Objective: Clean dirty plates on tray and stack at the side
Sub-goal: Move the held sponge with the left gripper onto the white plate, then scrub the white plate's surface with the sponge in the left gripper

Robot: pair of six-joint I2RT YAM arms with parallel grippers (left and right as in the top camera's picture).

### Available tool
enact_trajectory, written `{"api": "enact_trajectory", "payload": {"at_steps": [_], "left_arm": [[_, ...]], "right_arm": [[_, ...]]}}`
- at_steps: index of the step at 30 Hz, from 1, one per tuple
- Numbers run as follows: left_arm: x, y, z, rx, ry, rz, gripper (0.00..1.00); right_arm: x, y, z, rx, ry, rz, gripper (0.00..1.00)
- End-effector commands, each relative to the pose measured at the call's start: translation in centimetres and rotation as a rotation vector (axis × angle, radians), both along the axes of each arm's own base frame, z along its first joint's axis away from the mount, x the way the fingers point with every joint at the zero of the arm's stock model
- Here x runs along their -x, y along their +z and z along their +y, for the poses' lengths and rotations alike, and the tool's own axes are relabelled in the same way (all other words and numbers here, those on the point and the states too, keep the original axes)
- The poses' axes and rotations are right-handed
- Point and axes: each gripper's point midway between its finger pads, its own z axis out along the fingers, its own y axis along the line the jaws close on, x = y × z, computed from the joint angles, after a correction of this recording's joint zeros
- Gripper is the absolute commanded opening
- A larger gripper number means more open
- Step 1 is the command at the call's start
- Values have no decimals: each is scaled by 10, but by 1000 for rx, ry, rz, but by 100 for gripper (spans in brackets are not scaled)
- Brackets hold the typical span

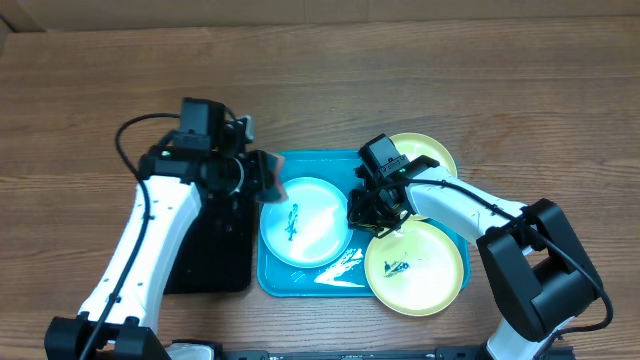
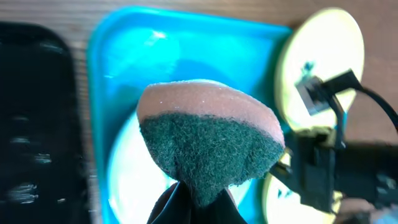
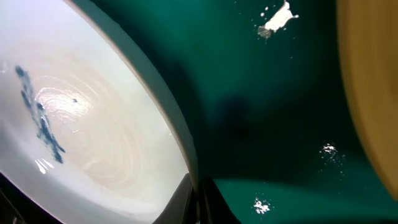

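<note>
From where I stand the blue tray [image 1: 300,284] sits mid-table [image 1: 100,90], with a black tray [image 1: 215,255] to its left under the left arm. The white plate [image 1: 322,238] lies flat on the left half of the blue tray, a dark streak across its middle. Two yellow-green plates are on the right. The far yellow plate [image 1: 432,152] overhangs the tray's far right corner. The near yellow plate [image 1: 425,275] overhangs the near right corner and carries a dark smear too. Nothing is stacked at the side, so I'd judge the job barely begun.

The left gripper [image 1: 256,176] is clenched on a sponge [image 2: 208,140] of pink foam backed with a green scouring face. It holds the sponge over the far left edge of the white plate. The foam side is turned outward.

The right gripper [image 1: 368,218] is closed tight and low, between the white plate and the yellow ones, its tips right at the white plate's right rim. Whether the rim is nipped between them I cannot tell. Either way it looks placed to steady the plate, since the tray looks wet and a plate pushed by a sponge could skid. The two arms are near each other, so the scrubbing stroke needs to stay on the left side of the plate
</note>
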Motion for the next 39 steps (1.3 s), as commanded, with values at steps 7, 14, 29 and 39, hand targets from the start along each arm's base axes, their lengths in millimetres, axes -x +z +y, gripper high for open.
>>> {"api": "enact_trajectory", "payload": {"at_steps": [7, 14, 29, 39], "left_arm": [[9, -53, -30, -112, -126, 122, 4], [9, -110, 2, -356, -52, 239, 4], [37, -156, -60, -311, -299, 299, 4], [52, -146, -111, -123, -398, 294, 4]], "right_arm": [[-9, -1, -6, 52, 3, -42, 4], [-9, -1, -6, 52, 3, -42, 4], [-7, -1, -7, 56, 3, -35, 4], [-4, -2, -9, 64, 0, -21, 4]]}}
